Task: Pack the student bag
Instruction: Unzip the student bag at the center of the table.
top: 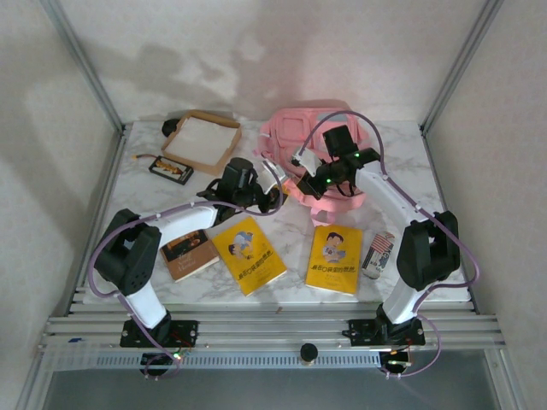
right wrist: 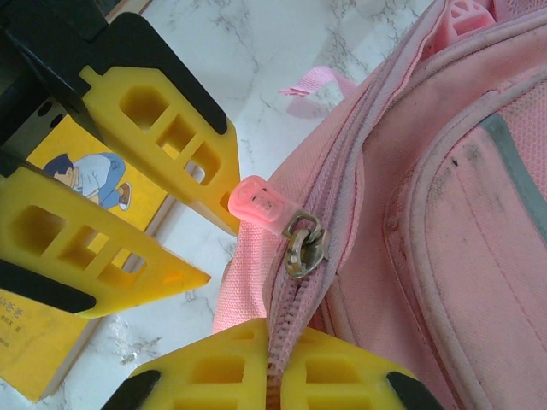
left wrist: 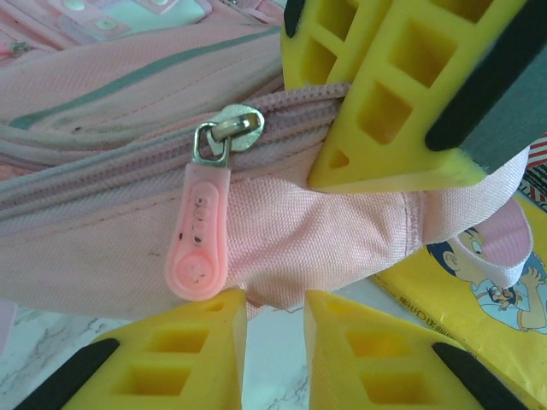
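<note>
So, the large pink fabric student bag (top: 289,135) lies at the far middle of the white marble table (top: 295,229), zipped edge turned toward the arms, with both grippers on that edge. Right gripper (right wrist: 275,337): fingers closed on the pink zip track, likely pinning the fabric so it won't drag. Left gripper (left wrist: 273,301): fingers a narrow gap apart, tips at the fabric fold just below the soft pink rubber zip pull (left wrist: 198,248), not gripping it; it looks lined up to take the pull. The zip looks shut around the slider, so opening is probably the current step. A yellow illustrated paperback (top: 248,254), a second yellow paperback (top: 335,259) and a brown book (top: 190,254) lie flat near the arm bases, probably the load.
</note>
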